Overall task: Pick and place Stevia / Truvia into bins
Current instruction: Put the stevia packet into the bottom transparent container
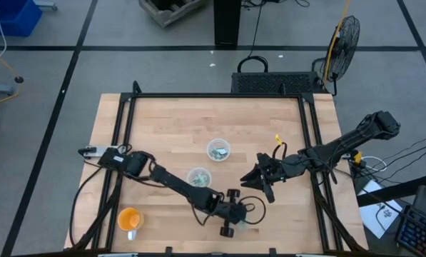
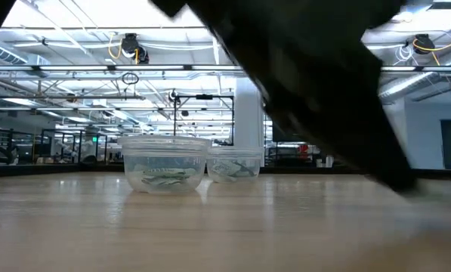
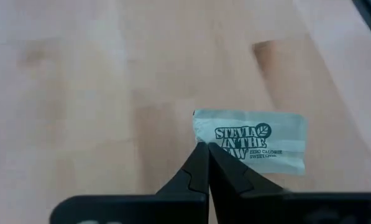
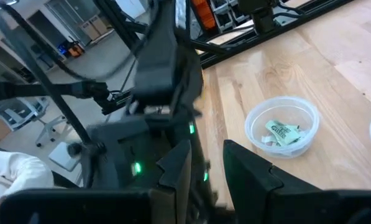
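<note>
At the near edge of the worktop [image 1: 163, 121] my left pincer [image 1: 234, 218] is low over the wood, a little right of the middle. In its wrist view the two fingers are pressed together, tip against tip, and these tips sit at the near long edge of one Stevia packet [image 3: 250, 141]. They already pinch the paper. The packet is held off the wood with the print up, and its long axis runs across the line of the fingers, so most of it is beyond the tips and to one side of them. I judge that this offset decides the next move: the grip is at the edge, not at the middle.

An orange cup [image 1: 129, 218] stands at the near left.

Farther in, the right pincer [image 1: 259, 178] hangs right of the middle with its fingers apart and nothing between them. The left arm is clearly the nearer one to this packet.

Beyond, the two clear bins stand near the middle: the nearer bin [image 1: 198, 177], and the farther bin [image 1: 217, 150] up and right of it. Both already hold green and white packets.
</note>
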Motion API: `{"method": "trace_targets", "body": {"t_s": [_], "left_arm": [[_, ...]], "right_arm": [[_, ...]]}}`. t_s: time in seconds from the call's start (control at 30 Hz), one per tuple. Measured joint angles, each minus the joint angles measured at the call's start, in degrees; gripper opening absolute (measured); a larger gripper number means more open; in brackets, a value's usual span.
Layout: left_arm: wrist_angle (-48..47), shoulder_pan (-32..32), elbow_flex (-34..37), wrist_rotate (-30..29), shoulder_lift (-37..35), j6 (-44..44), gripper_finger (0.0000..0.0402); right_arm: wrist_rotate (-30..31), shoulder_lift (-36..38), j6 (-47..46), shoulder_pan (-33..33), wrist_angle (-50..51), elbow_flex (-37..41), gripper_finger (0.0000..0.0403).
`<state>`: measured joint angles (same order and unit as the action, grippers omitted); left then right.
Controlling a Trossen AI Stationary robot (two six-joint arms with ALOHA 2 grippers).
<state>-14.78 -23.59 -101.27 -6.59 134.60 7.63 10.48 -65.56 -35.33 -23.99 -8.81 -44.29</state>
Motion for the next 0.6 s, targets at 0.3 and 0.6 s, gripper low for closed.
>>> {"method": "trace_targets", "body": {"t_s": [0.3, 0.6], "left_arm": [[-25.51, -2.27, -0.15, -4.62, -12.62, 1.03, 0.0004], [-54.57, -8.56, 2.51, -18.57, -21.74, 12.94, 0.0004]], "right_arm": [[0.0, 0.02, -2.85, -0.28, -0.95, 1.36, 0.0089], [-0.02, 0.02, -3.49, -0.3, -5.2, 4.05, 0.0089]]}}
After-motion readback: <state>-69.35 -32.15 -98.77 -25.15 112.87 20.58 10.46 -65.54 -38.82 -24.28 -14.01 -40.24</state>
